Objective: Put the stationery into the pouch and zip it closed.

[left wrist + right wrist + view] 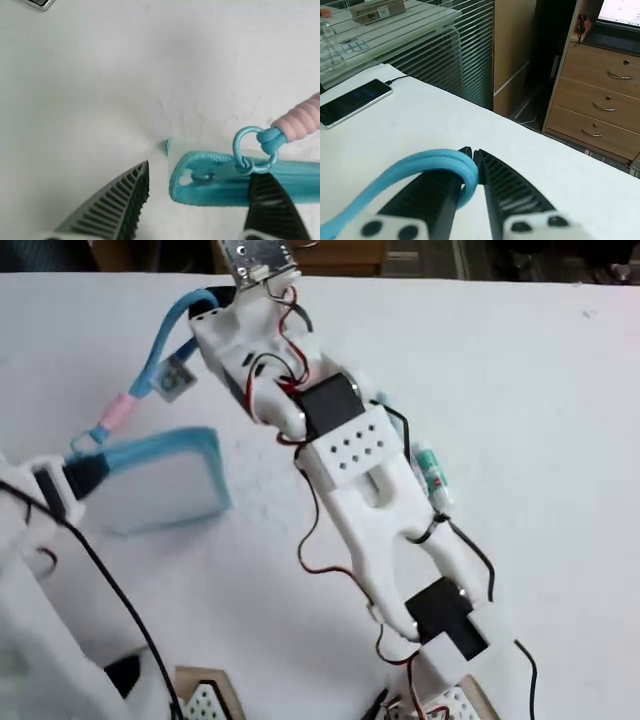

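The pouch, translucent with a light blue zipper edge, lies flat on the table at the left. My left gripper is at its zipper end. In the left wrist view the left gripper is open and straddles the pouch end, where the zipper pull and a ring sit. A pink bead joins the ring to a blue strap. My right gripper is shut on that strap, far back on the table. A green and white stationery piece lies beside the right arm.
A small tag hangs on the strap. The right arm stretches diagonally over the table's middle. A phone lies near the table's far edge, with wooden drawers beyond it. White table spreads to the right.
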Controlling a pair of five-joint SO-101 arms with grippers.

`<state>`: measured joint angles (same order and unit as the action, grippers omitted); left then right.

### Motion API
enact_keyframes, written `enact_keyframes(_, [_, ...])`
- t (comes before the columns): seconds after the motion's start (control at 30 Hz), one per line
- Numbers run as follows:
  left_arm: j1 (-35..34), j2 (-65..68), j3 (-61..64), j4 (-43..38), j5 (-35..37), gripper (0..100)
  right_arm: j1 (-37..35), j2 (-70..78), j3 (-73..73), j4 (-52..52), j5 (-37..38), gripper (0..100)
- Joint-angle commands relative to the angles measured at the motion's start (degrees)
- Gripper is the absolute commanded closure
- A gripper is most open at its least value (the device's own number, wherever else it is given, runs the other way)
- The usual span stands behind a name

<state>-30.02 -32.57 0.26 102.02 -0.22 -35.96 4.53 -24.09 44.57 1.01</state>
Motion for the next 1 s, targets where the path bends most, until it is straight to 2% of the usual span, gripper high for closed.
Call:
enact_keyframes(0.0, [0.4, 10.4, -2.6, 0.4, -1.1, 69, -0.1, -0.7, -2.5, 0.1, -0.4, 98.1])
enact_keyframes(0.07, [0.4, 11.6, -4.5, 0.4, -3.1, 73, 0.0, -0.7, -2.5, 0.1, -0.4, 98.1])
enact_keyframes(0.2, [0.6, 12.9, -6.7, -0.1, -5.4, 87, 1.9, -0.7, -2.3, 0.2, -0.4, 98.1])
enact_keyframes(0.43, [2.8, 19.6, -9.1, -0.1, -6.7, 98, 6.5, -2.9, -2.5, 6.4, -0.5, 98.1])
enact_keyframes(0.57, [2.9, 24.0, -12.5, -0.1, -6.6, 98, 11.8, -6.4, -2.4, 8.8, -0.4, 98.1])
enact_keyframes(0.7, [3.0, 26.2, -16.2, 0.2, -4.5, 98, 20.3, -8.6, -2.2, 12.3, -0.3, 98.1])
enact_keyframes(0.97, [8.1, 26.3, -17.0, 0.3, -4.4, 98, 30.8, -11.6, -2.2, 15.2, -0.3, 98.1])
